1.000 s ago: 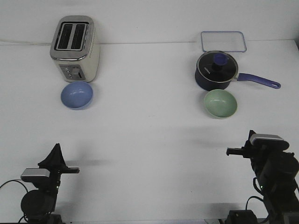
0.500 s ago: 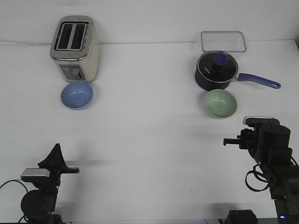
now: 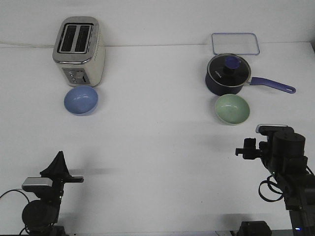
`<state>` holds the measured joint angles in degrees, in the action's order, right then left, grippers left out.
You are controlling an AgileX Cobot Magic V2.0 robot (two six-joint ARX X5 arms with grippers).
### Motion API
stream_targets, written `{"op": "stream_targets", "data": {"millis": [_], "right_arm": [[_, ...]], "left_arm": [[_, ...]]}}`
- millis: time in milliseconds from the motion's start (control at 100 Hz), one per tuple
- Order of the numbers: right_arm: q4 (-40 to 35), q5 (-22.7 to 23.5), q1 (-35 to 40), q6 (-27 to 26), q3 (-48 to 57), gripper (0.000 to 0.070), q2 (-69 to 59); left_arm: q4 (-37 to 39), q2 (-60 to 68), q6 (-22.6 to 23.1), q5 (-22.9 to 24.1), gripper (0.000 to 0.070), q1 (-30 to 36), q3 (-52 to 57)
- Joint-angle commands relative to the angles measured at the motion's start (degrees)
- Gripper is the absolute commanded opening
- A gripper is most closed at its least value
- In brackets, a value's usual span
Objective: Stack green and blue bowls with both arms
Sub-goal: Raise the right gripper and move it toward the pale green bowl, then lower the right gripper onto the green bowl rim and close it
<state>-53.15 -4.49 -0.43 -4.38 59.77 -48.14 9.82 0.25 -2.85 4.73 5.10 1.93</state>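
Evidently unstacked: blue bowl [image 3: 80, 100] before the toaster [image 3: 78, 50], green bowl [image 3: 232, 108] before the pot [image 3: 228, 74], well apart; right gripper [image 3: 245, 149] nearer green, left gripper [image 3: 59, 169] low; left jaws shut, right jaws open.

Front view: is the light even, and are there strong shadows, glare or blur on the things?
Front view: light is soft and even; the blue bowl, green bowl and toaster cast only faint shadows. The white table looks nearly washed out. The pot's glass lid shows mild reflections. Nothing is visibly blurred; the right gripper is dark, with little detail.
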Motion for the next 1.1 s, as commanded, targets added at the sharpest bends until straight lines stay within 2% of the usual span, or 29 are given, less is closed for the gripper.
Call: {"op": "stream_targets", "data": {"millis": [0,400,700,880,1090], "right_arm": [[0.09,0.11,0.00,-0.57,1.07,0.0431,-0.39],[0.13,0.24,-0.09,-1.64,1.75,0.0430,-3.72],[5.18,5.73,-4.09,-1.33,8.87,0.0430,-19.67],[6.88,9.07,-7.78,0.63,15.43,0.0430,-30.67],[7.06,9.25,-10.23,2.38,22.69,0.0430,-41.77]], "left_arm": [[0.57,-0.07,0.26,0.20,0.0011,0.00,-1.14],[0.57,-0.07,0.26,0.20,0.0011,0.00,-1.14],[0.57,-0.07,0.26,0.20,0.0011,0.00,-1.14],[0.57,-0.07,0.26,0.20,0.0011,0.00,-1.14],[0.57,-0.07,0.26,0.20,0.0011,0.00,-1.14]]}}
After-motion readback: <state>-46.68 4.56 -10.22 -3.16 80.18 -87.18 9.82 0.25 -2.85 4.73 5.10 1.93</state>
